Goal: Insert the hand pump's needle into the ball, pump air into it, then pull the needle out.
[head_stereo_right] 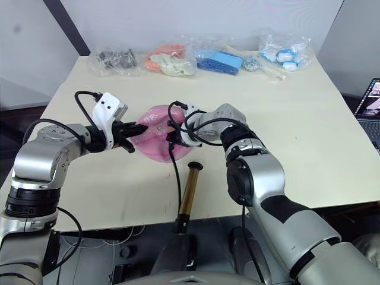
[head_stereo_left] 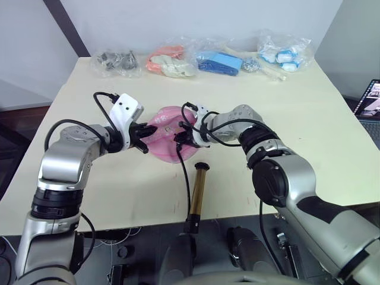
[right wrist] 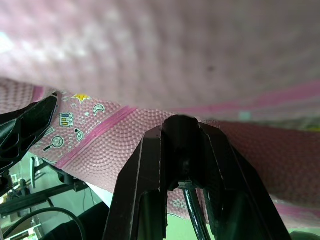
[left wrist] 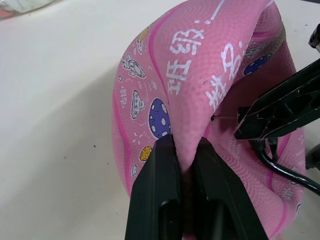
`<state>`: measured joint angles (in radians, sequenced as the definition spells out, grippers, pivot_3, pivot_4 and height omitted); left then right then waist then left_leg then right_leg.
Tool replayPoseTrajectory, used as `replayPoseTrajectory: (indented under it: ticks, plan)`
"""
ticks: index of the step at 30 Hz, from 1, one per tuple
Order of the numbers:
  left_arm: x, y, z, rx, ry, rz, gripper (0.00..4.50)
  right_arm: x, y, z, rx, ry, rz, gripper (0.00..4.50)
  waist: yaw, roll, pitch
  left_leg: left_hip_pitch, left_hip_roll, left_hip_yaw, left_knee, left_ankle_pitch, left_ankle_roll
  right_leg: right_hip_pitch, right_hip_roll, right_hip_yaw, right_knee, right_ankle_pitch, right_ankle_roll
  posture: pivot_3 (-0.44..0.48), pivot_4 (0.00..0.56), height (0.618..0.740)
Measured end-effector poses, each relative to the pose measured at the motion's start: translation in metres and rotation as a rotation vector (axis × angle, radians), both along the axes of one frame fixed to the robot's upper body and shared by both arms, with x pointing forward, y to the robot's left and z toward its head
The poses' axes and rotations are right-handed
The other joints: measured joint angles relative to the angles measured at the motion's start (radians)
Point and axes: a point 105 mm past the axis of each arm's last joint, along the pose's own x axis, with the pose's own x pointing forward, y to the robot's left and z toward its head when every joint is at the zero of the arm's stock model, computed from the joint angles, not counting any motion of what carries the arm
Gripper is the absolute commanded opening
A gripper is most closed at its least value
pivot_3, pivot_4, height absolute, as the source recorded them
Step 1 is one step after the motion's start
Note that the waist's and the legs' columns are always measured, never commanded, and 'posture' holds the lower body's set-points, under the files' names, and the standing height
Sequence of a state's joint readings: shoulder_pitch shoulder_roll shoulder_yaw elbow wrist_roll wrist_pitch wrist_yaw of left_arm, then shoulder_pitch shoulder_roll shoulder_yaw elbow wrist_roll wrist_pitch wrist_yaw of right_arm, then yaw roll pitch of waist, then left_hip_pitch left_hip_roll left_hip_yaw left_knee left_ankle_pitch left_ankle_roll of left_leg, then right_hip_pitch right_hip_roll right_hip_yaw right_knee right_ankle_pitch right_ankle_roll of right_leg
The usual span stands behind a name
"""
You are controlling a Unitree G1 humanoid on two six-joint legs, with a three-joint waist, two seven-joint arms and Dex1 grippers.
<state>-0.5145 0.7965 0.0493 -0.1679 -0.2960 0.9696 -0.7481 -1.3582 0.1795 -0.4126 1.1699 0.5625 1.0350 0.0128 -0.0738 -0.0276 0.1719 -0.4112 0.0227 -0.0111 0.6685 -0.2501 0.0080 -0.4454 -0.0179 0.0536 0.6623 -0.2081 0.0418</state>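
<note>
The pink ball [head_stereo_left: 161,127] lies caved-in at the table's middle. My left gripper [left wrist: 184,145] is shut on a folded part of its rim, pinching the printed rubber. From the other side my right gripper [head_stereo_left: 180,142] is shut on the black fitting of the needle [left wrist: 225,118]. The thin pin points across at the ball's wall and its tip meets the rubber. The black hose [head_stereo_left: 186,178] runs down from there to the hand pump [head_stereo_left: 198,187]. The pump lies flat on the table, gold barrel pointing at me, with its black handle at the front edge.
Several clear bags line the table's back edge: grey hardware [head_stereo_left: 116,61], orange items [head_stereo_left: 169,61], blue items [head_stereo_left: 222,61], white and blue items [head_stereo_left: 285,56]. A laptop [head_stereo_left: 371,104] stands beyond the right edge. The cream table [head_stereo_left: 309,130] spreads bare to the right.
</note>
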Motion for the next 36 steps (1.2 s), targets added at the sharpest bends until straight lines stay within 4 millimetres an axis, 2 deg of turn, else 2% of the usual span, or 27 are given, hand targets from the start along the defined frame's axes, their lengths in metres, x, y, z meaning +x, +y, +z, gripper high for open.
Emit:
replayPoseTrajectory:
  ticks: [12,23,29,36]
  plan:
    - [0.002,0.0,0.0,-0.05,0.032,0.033,0.0,0.006,0.002,-0.002,0.057,0.035,-0.086,0.36,0.001,0.0,0.0,0.0,0.0,0.0,0.0,0.0,0.0,0.0,0.0,0.0,0.0,0.0,0.0,0.0,0.15,0.74]
    - [0.002,-0.001,-0.002,-0.058,0.038,0.038,0.0,0.009,0.002,-0.005,0.033,0.009,-0.105,0.36,0.001,0.0,0.0,0.002,0.0,0.0,0.0,0.0,0.0,0.001,0.0,0.0,0.0,0.0,0.0,0.0,0.15,0.74]
    - [0.002,-0.003,-0.006,-0.068,0.052,0.045,0.0,0.011,0.001,-0.008,-0.015,-0.046,-0.094,0.36,0.001,0.0,0.0,0.014,0.0,0.0,-0.001,0.0,0.0,0.013,0.0,0.0,-0.002,0.0,0.0,0.0,0.15,0.74]
    - [0.002,-0.003,-0.006,-0.07,0.052,0.049,0.0,0.013,0.001,-0.01,-0.033,-0.083,-0.087,0.36,0.002,0.0,0.0,0.014,0.0,0.0,-0.001,0.0,0.0,0.014,0.0,0.0,-0.002,0.0,0.0,0.0,0.15,0.74]
